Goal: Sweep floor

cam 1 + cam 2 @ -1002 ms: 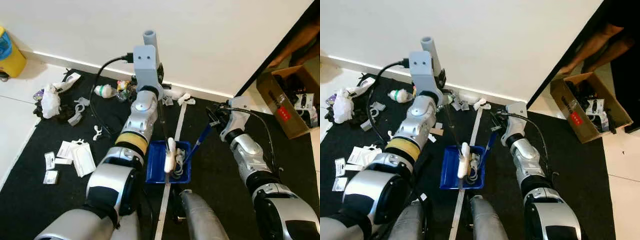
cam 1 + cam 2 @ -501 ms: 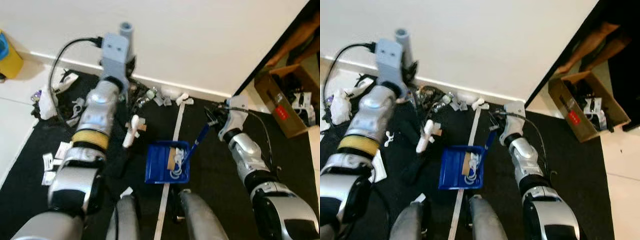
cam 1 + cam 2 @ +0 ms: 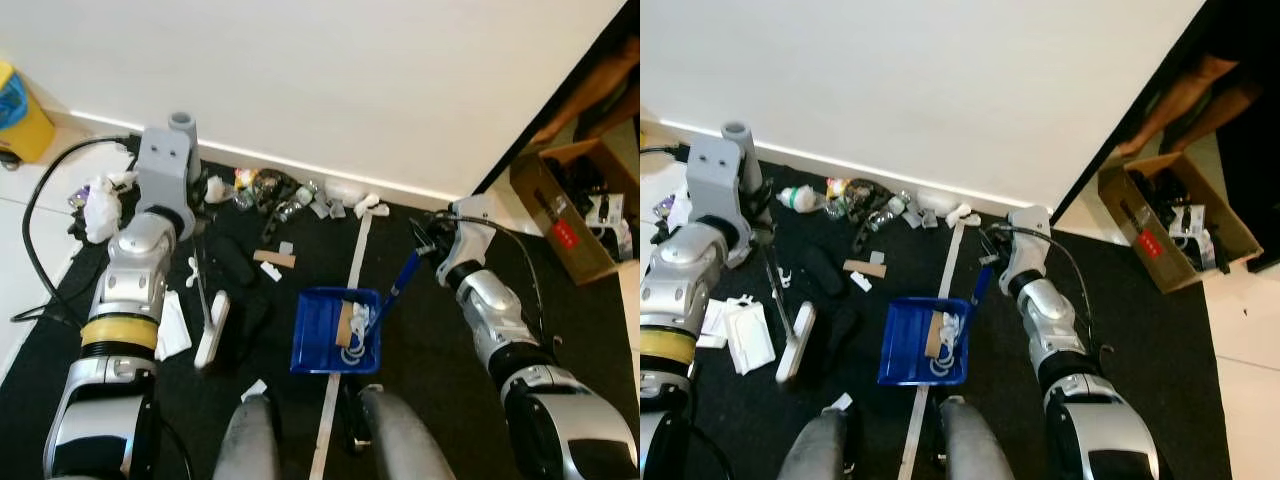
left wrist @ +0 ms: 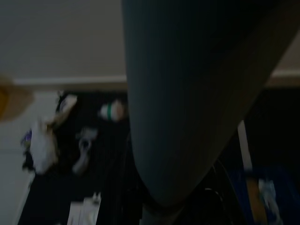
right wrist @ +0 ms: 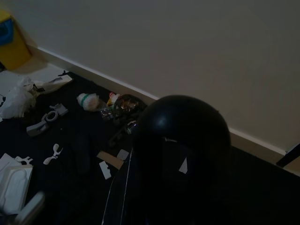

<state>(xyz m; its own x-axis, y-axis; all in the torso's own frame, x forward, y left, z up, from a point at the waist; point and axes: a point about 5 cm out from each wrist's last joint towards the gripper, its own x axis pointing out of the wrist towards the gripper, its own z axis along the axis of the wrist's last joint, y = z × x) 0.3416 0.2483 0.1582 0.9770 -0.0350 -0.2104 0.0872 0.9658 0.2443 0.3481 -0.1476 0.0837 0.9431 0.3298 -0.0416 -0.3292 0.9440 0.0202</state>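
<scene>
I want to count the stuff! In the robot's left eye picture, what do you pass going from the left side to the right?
Yellow bin → white brush head → blue dustpan → right claw → cardboard box.

Both arms are built of rounded silver shells with black joints, the left arm [image 3: 128, 300] banded in yellow at the forearm and capped by a grey boxy wrist block [image 3: 165, 168] with two screws and a looping black cable [image 3: 40, 245], the right arm [image 3: 495, 325] trailing a thinner one.

yellow bin [image 3: 18, 110], cardboard box [image 3: 578, 205], white wall [image 3: 350, 80]
</scene>
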